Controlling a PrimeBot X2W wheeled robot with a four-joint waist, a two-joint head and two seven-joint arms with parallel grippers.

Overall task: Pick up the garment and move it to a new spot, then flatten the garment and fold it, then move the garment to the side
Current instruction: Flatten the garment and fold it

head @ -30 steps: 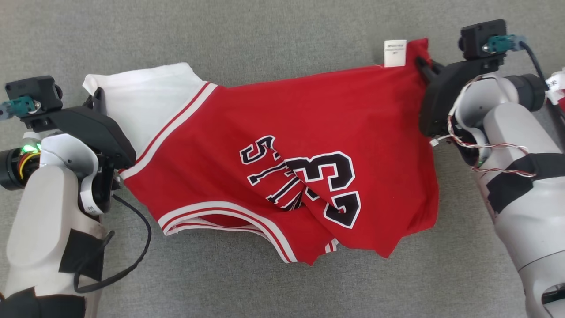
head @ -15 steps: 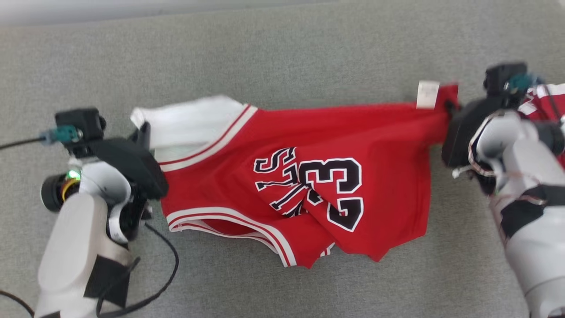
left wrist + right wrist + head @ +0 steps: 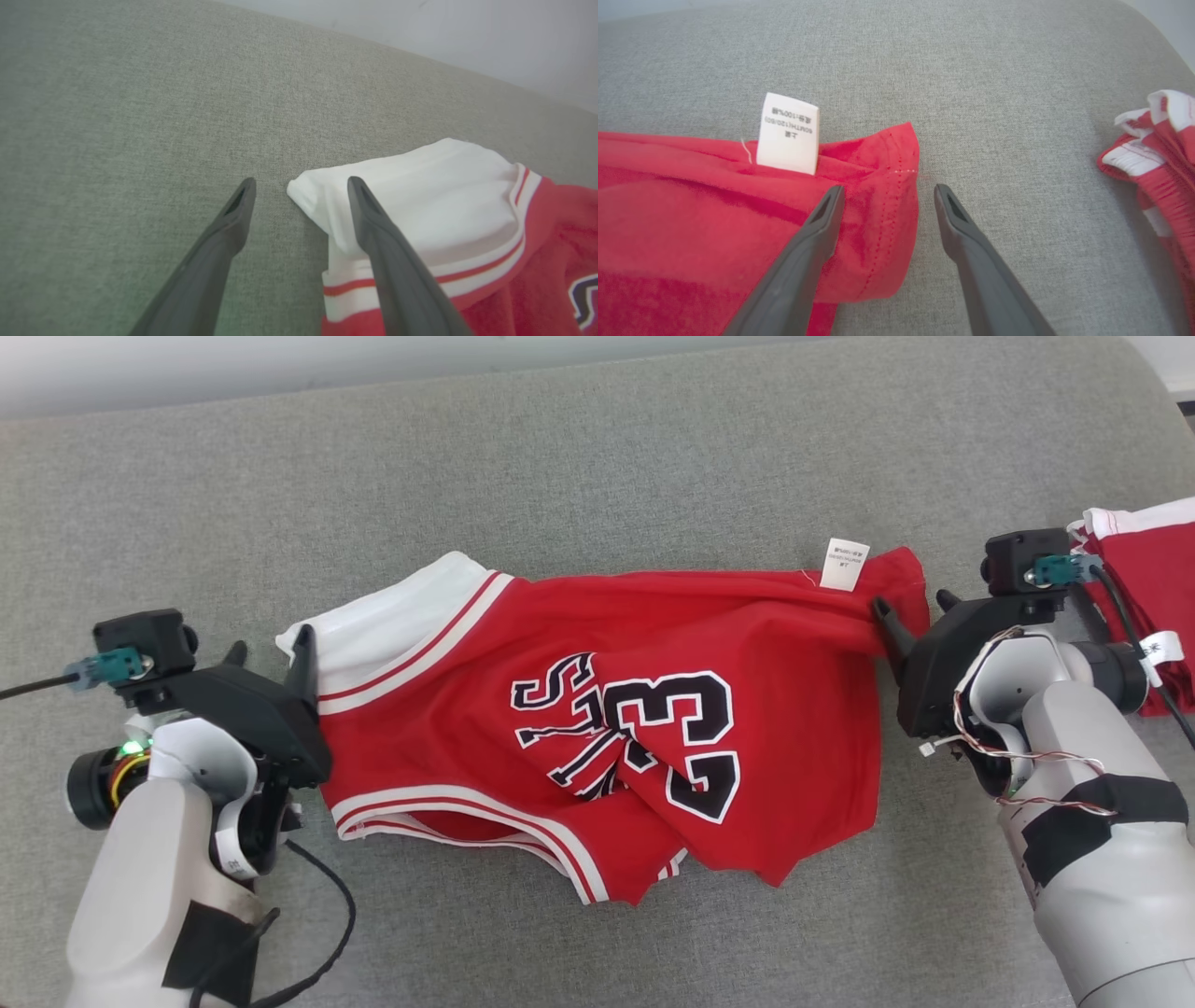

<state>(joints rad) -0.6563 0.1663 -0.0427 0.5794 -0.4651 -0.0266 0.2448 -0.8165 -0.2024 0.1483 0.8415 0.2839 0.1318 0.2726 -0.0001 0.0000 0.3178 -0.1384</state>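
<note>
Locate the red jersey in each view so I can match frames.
Head view: jersey at centre, lying crumpled.
Left wrist view: lower right, its white end nearest the camera.
Right wrist view: left half, the hem corner with the care tag.
Shared landmark: the grey cushion beneath it.

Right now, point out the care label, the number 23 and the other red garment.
care label [image 3: 788, 133], right wrist view, tag's middle.
number 23 [image 3: 686, 742], head view, print's middle.
other red garment [image 3: 1153, 569], head view, red cloth.
</note>
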